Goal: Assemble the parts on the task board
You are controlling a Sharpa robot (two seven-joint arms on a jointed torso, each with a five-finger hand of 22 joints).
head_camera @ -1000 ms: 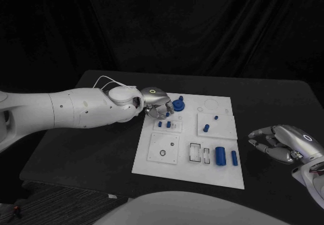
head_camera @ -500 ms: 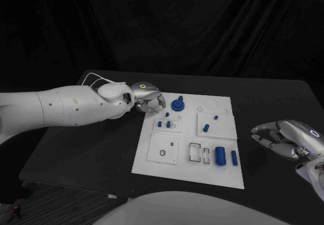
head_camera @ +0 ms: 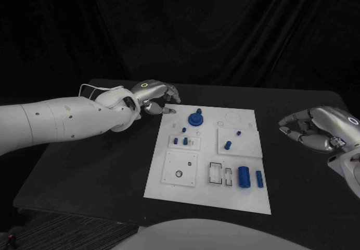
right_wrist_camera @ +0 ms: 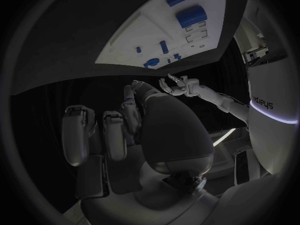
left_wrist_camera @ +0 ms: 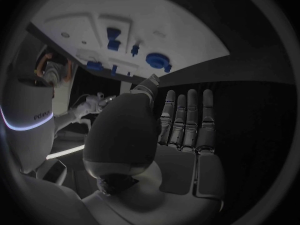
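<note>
The left hand point(head_camera: 154, 95) hung off the task board point(head_camera: 172, 191), over the bare table point(head_camera: 90, 172) just beyond the board's far left corner; the left wrist view showed its fingers point(left_wrist_camera: 187, 120) laid straight and side by side, with nothing in them. The right hand point(head_camera: 315, 130) hovered beside the board's right edge, well apart from any part, its fingers curled loosely inward around nothing. On the board, a round blue knob point(head_camera: 195, 119) stood near the far edge, two small blue pegs point(head_camera: 180, 140) sat in a little fixture behind the left middle, two more small pegs point(head_camera: 232, 140) lay on the raised plate toward the right, and a thick blue cylinder point(head_camera: 244, 175) with a thinner blue pin point(head_camera: 259, 178) beside it lay near the near right corner, next to the rectangular slots point(head_camera: 221, 172). The step appeared to be a pause between placements. To do the next pick well, the nearer right hand should probably take the cylinder, coming down from above with its fingers spread wide enough to straddle it, closing across its round sides so it could not roll toward the pin.
</note>
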